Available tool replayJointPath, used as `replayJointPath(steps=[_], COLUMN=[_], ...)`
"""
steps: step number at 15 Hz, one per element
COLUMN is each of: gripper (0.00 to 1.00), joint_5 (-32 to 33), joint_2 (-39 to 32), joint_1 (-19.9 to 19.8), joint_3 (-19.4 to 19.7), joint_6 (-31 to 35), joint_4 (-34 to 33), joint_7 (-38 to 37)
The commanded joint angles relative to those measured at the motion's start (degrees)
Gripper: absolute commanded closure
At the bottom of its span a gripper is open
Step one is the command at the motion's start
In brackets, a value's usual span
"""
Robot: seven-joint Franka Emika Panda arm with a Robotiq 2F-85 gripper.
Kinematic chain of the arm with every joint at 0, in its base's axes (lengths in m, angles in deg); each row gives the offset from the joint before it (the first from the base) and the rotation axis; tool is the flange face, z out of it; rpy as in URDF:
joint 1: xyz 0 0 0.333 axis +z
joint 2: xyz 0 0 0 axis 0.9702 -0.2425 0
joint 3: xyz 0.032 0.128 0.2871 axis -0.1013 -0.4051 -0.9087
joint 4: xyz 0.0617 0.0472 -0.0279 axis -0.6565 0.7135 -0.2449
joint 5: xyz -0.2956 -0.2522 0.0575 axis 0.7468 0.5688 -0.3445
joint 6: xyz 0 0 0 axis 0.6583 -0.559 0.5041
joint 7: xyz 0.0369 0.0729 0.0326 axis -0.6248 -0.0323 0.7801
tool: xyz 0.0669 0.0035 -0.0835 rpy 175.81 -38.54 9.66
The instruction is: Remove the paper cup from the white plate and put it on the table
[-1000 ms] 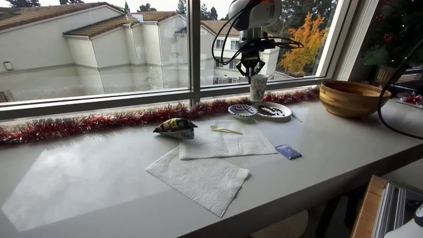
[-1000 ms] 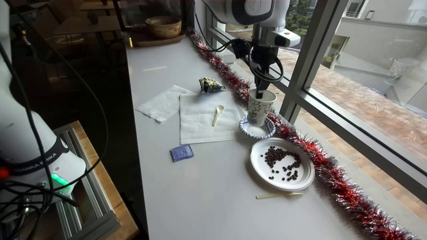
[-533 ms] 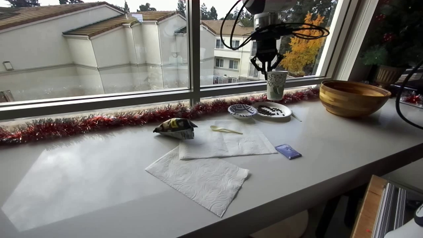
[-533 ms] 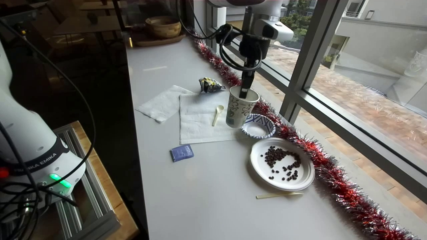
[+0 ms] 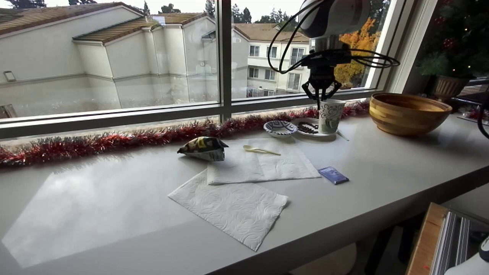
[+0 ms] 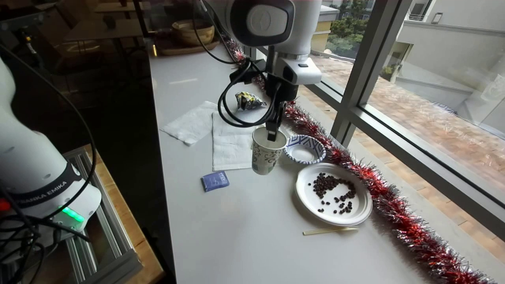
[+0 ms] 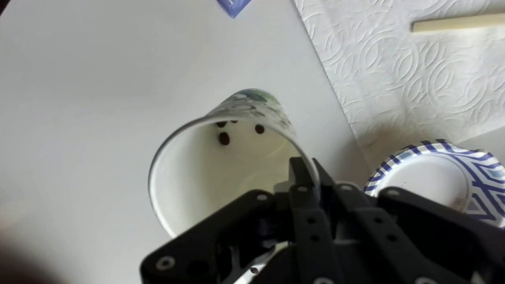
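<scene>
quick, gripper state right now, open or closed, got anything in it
Gripper: closed, holding the paper cup by its wall at the rim.

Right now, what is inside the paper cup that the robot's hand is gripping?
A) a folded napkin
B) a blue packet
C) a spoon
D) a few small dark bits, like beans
D: the wrist view looks down into the paper cup and shows a few small dark bits inside it.
</scene>
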Motion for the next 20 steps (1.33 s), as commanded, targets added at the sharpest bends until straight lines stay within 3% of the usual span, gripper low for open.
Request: replayJointPath(steps=[1, 5, 14, 15, 16, 17, 20], gripper=[0.99, 0.99, 0.98, 0.96, 0.7, 0.7, 0.52], joint_5=[2.15, 3.08, 1.96, 1.77, 1.72, 1.57, 3.2], joint_2=[1.41, 0.15, -4.05, -4.44, -4.72, -4.27, -1.0], joint_1=[0.25, 0.41, 0.5, 0.5, 0.57, 0.51, 1.22], joint_3=[0.2, 0.64, 1.06, 1.05, 1.09, 1.04, 1.77], joint_6=[8.94, 15.02, 19.84, 19.88, 19.8, 18.82, 16.44], joint_4=[6.14, 8.12, 7.95, 7.87, 7.82, 7.81, 8.22], joint_7=[-4.62, -6.27, -4.95, -4.69, -4.65, -4.01, -3.82])
